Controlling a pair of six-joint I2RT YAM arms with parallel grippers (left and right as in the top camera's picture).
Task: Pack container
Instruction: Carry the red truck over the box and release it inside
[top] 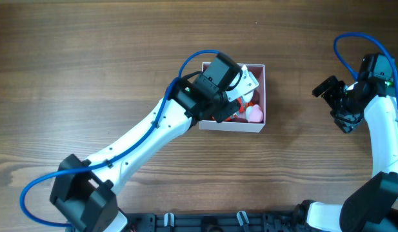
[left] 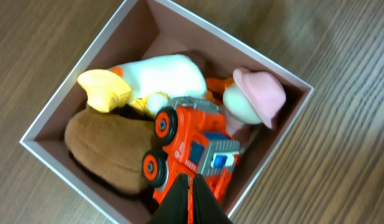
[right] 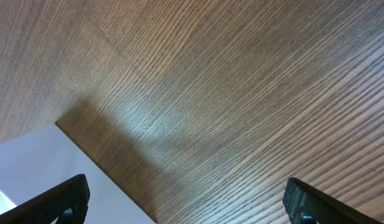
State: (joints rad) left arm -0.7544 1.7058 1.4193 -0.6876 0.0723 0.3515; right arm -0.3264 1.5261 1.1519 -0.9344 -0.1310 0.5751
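Note:
The container (top: 265,96) is a small square white box with a pale pink inside, at the table's middle. In the left wrist view its rim (left: 66,84) frames a red toy truck (left: 195,146), a brown plush (left: 107,149), a white and yellow plush (left: 167,74) and a toy with a pink hat (left: 257,96). My left gripper (left: 190,186) is shut, just above the truck's rear, with nothing seen between its fingers. From overhead the left wrist (top: 218,80) covers most of the box. My right gripper (top: 333,105) is open and empty, far right of the box.
In the right wrist view the open fingers (right: 185,199) hang over bare wood, with a flat white surface (right: 48,168) at the lower left. Black fixtures (top: 237,219) line the table's front edge.

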